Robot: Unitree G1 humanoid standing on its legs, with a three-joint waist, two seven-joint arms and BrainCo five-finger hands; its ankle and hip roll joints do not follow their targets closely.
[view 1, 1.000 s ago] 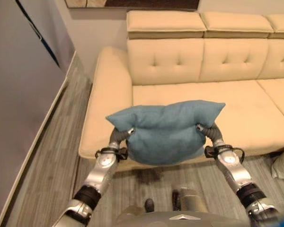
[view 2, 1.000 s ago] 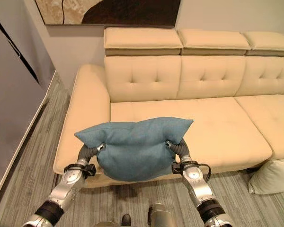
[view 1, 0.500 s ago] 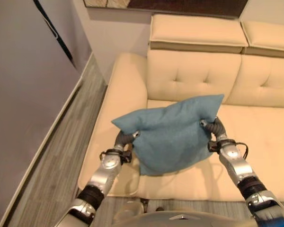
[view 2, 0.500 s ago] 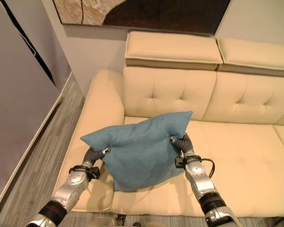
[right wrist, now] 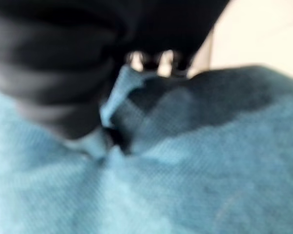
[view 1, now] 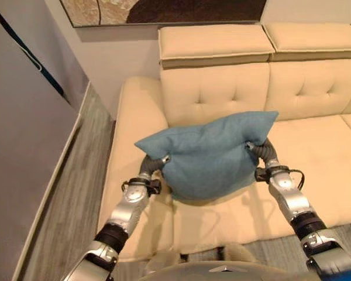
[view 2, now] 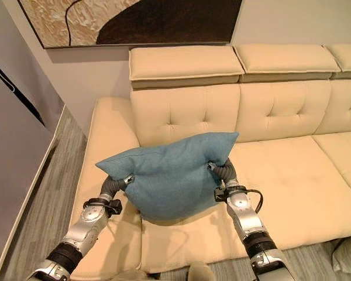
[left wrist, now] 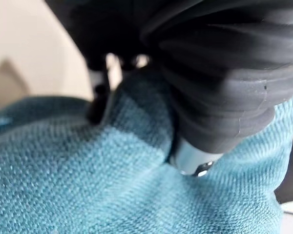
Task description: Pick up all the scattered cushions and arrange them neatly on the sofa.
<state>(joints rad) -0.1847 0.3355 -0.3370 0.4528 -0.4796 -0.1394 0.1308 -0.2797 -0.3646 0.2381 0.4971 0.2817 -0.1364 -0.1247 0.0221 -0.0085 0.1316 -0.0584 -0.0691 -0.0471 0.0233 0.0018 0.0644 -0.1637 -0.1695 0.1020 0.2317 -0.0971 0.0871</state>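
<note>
Cushion moved since, both hands gripping

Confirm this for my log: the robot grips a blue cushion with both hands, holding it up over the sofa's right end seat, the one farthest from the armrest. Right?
Not quite. The blue cushion is held by the left hand and right hand, but over the cream sofa's left end seat, right beside the armrest. The left eye view shows this; the rest stands.
</note>
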